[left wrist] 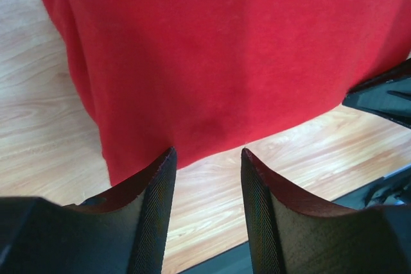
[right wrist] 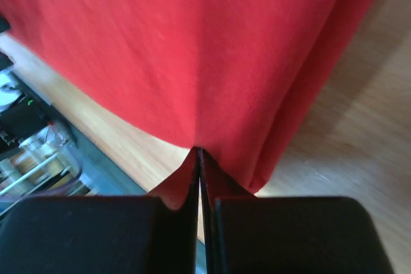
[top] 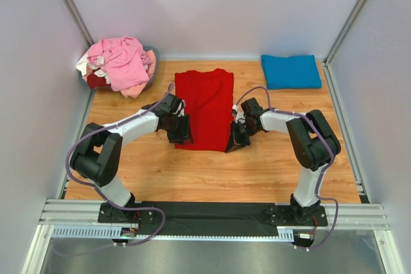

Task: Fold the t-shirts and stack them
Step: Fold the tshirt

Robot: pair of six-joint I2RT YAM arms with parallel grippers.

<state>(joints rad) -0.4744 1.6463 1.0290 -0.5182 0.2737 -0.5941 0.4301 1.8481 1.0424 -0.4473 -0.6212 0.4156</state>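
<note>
At ten o'clock a loose heap of light pink and cream cloth t-shirts lies crumpled and unfolded. The left gripper sits at the seven o'clock corner of the bright red soft cloth t-shirt. Its jaws are parted only narrowly, and the pale wooden table top shows between them; the hem lies right at the fingertips, not gripped.

The red shirt lies flat at the table's centre, its sides folded in to make a long panel. At its five o'clock corner the right gripper is pinched tight on the hem, and the cloth tents away from the bite. At one o'clock a neatly folded blue cloth t-shirt rests alone.

The red one looks light, limp and likely to sag. I'd say both near corners want catching through every layer, or the fold will skew.
</note>
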